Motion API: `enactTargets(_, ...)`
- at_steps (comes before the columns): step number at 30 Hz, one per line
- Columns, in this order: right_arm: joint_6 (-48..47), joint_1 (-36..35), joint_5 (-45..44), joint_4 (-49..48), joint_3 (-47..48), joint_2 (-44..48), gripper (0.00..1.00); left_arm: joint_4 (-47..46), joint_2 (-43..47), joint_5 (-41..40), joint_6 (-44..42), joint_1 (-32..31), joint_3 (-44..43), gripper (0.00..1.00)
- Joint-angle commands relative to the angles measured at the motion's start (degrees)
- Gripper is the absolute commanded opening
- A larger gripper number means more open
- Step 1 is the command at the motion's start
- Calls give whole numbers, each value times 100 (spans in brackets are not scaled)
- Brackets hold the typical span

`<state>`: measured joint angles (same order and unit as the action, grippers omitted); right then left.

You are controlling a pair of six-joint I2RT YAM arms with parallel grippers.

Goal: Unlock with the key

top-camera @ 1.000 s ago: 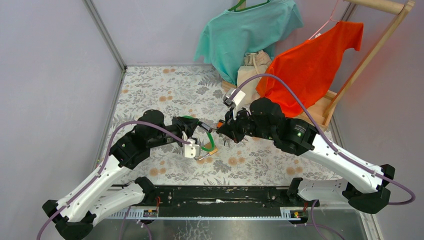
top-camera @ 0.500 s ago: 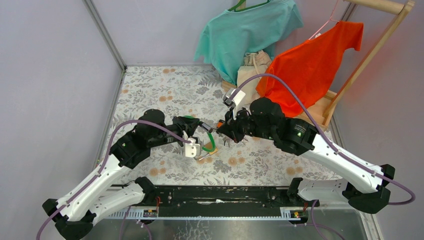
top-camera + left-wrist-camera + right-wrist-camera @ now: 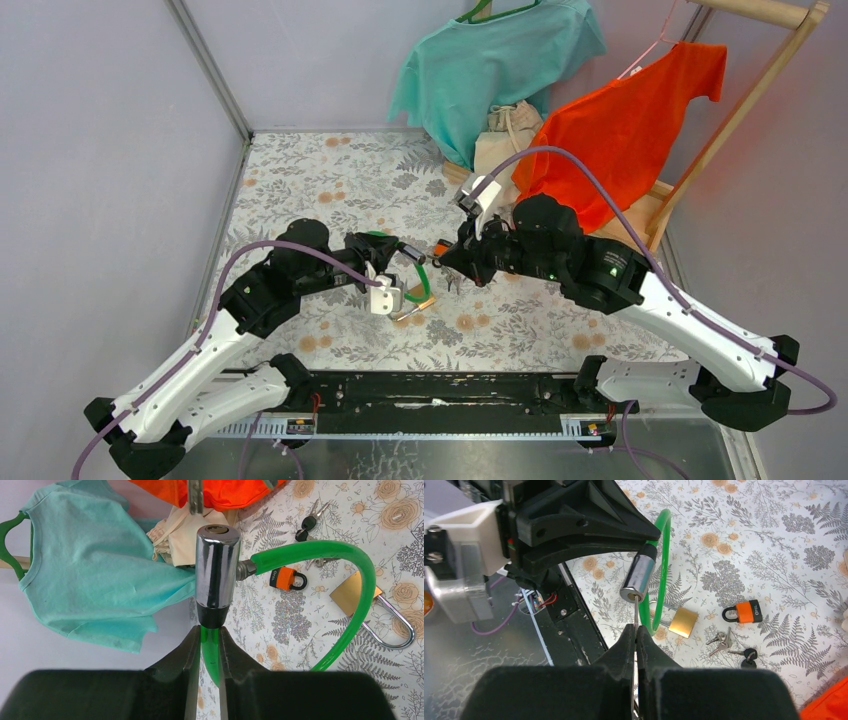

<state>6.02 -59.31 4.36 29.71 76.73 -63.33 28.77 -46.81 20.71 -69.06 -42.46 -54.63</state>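
A green cable lock [image 3: 350, 580] with a chrome cylinder [image 3: 216, 570] is held off the table. My left gripper [image 3: 210, 640] is shut on the green cable just below the cylinder, which tilts its keyhole end towards the camera. My right gripper [image 3: 636, 630] is shut on a thin key [image 3: 636, 612] whose tip points at the cylinder's end face [image 3: 633, 594]. In the left wrist view the key [image 3: 195, 497] stands just short of the keyhole, slightly to its left. In the top view the two grippers [image 3: 405, 262] [image 3: 447, 258] meet mid-table.
A brass padlock [image 3: 686, 621], an orange padlock [image 3: 742, 613], a bunch of silver keys [image 3: 720, 641] and a black-headed key [image 3: 749, 655] lie on the floral cloth. A teal shirt [image 3: 490, 70], an orange shirt [image 3: 620, 120] and a wooden rack [image 3: 740, 110] stand at the back right.
My right arm has shifted a little to the right, with the gripper still at the cylinder. The left arm and the lock have not moved.
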Motion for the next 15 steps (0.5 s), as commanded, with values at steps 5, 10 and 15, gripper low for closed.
enactTargets(5, -49, -38, 457, -137, 332, 28, 0, -470, 38, -97, 143, -69, -333, 0)
enactTargets(10, -101, -37, 440, -131, 322, -36, 0, -452, 41, -133, 172, -90, -355, 0)
enactTargets(15, -109, -37, 270, -139, 287, -101, 0, -421, 44, -132, 163, -109, -364, 0)
